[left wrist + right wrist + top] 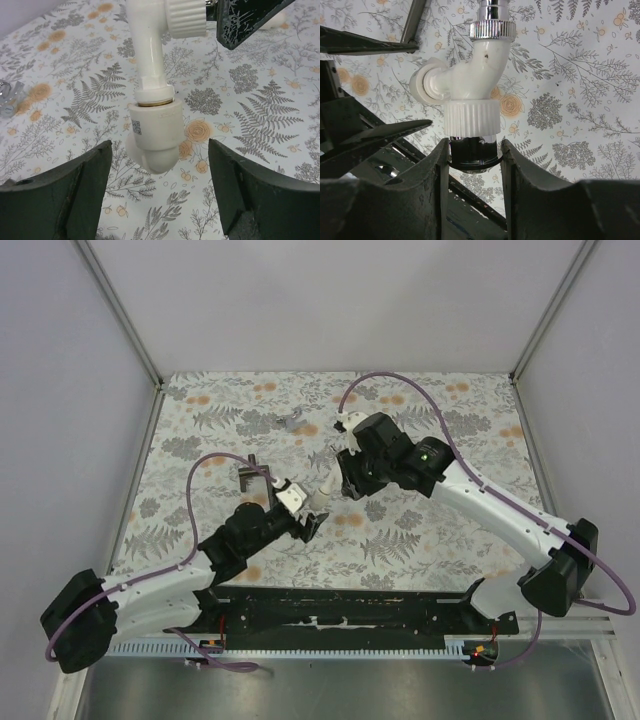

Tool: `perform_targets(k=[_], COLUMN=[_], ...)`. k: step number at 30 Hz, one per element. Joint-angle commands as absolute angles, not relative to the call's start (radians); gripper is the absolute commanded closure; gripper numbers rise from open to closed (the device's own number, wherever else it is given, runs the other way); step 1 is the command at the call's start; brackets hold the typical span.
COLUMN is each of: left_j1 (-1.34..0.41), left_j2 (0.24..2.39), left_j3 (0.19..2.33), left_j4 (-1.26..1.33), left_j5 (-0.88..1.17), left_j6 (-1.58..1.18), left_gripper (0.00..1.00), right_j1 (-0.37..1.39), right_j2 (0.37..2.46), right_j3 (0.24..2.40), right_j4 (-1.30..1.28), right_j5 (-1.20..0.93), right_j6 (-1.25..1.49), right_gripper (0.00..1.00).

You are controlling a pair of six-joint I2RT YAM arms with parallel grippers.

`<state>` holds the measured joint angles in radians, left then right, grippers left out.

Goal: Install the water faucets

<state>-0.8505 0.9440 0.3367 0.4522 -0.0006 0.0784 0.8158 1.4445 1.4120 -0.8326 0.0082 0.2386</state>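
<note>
Closing the left gripper [313, 520] squarely on the faucet [322, 498] seems the step in hand. To do it well, I'd centre the thick white body between the pads, bite above the rounded tip, and not loosen the other grip until this one is firm. Otherwise the piece may swivel or drop.

Top view: the faucet hangs in the air over the middle of the table [450, 410], between both grippers. The right gripper [337, 483] comes in from the right, arm stretched long, wrist tipped toward the near left. The left arm reaches from the near left, elbow folded, fingers aimed far-right. The T-tool [255, 472] lies just left of the left wrist. A grey piece [292, 422] sits farther off, well apart.

Left wrist view: left jaws spread wide on either side of the faucet's lower white end. There is a clear gap on each side and no contact.

Right wrist view: right jaws pinch the dark stub under the faucet's ribbed collar, with the chrome nut at the opposite end. The left fingers [380, 137] show at the left edge.
</note>
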Motion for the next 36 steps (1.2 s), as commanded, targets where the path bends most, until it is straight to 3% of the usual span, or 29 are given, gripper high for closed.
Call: perform_targets(k=[1, 5, 9, 11, 15, 29, 31, 34, 36], left_j1=[-0.907, -0.923, -0.957, -0.963, -0.982, -1.138, -1.132, -1.080, -1.005], left_j2=[1.006, 1.092, 1.163, 1.173, 1.161, 1.137, 1.088, 0.999, 0.948], left_j3=[0.313, 0.331, 0.336, 0.337, 0.344, 0.336, 0.371, 0.446, 0.475], left_j4=[0.693, 0.777, 0.863, 0.882, 0.848, 0.690, 0.573, 0.301, 0.192], left_j5=[-0.175, -0.207, -0.270, -0.282, -0.308, -0.613, -0.608, -0.464, -0.320], left_j6=[0.161, 0.207, 0.261, 0.276, 0.319, 0.750, 0.658, 0.415, 0.286], left_gripper=[0.18, 0.18, 0.31, 0.45, 0.97, 0.98, 0.98, 0.98, 0.98], right_j1=[0.808, 0.804, 0.795, 0.789, 0.755, 0.649, 0.643, 0.640, 0.638], right_j2=[1.391, 1.387, 1.382, 1.382, 1.385, 1.476, 1.460, 1.411, 1.372], right_j3=[1.466, 1.473, 1.471, 1.468, 1.456, 1.483, 1.493, 1.496, 1.496], right_j4=[-0.813, -0.813, -0.815, -0.818, -0.828, -0.848, -0.833, -0.781, -0.756], right_j5=[-0.047, -0.080, -0.097, -0.107, -0.138, -0.285, -0.275, -0.261, -0.262], right_j6=[0.302, 0.328, 0.359, 0.377, 0.445, 0.534, 0.505, 0.395, 0.281], right_gripper=[1.00, 1.00, 1.00, 1.00, 1.00, 1.00, 0.91, 0.46, 0.30])
